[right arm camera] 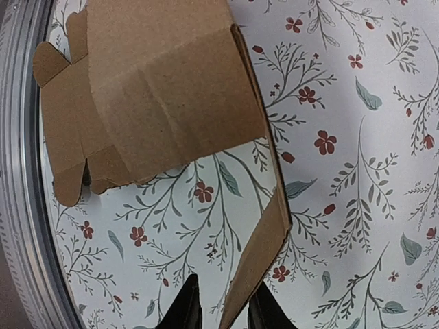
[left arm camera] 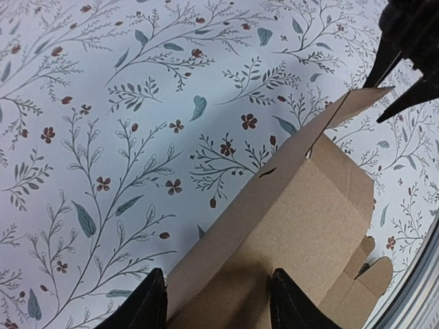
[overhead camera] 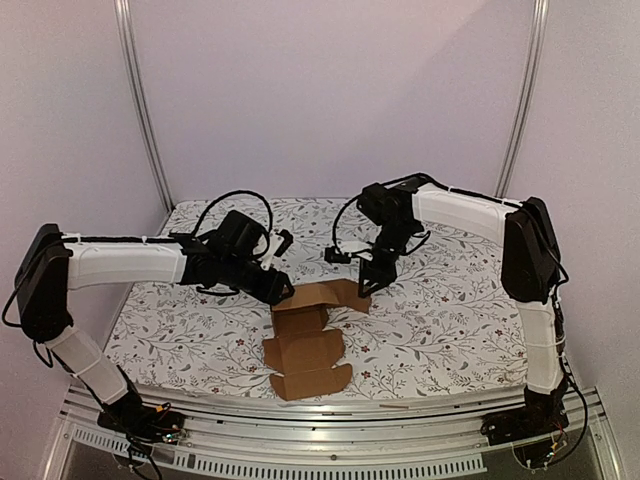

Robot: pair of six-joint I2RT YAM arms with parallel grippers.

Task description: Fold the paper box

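The paper box's (overhead camera: 305, 345) far flaps are being stood up, one between the left gripper's (left arm camera: 217, 274) spread fingers, one in the right gripper (right arm camera: 225, 282), tight or loose cannot be told, before being folded inward.

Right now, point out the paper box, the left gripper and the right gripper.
paper box (overhead camera: 305, 350): top external view, flat middle panel.
left gripper (left arm camera: 218, 275): left wrist view, midway between fingertips.
right gripper (right arm camera: 224, 286): right wrist view, midway between fingertips.

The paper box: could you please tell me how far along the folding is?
Early. Done: the far end of the paper box stands raised. In hand: the left gripper and right gripper each straddle a raised panel, jaws apart. Remaining: the near panels and tabs lie flat, unfolded.
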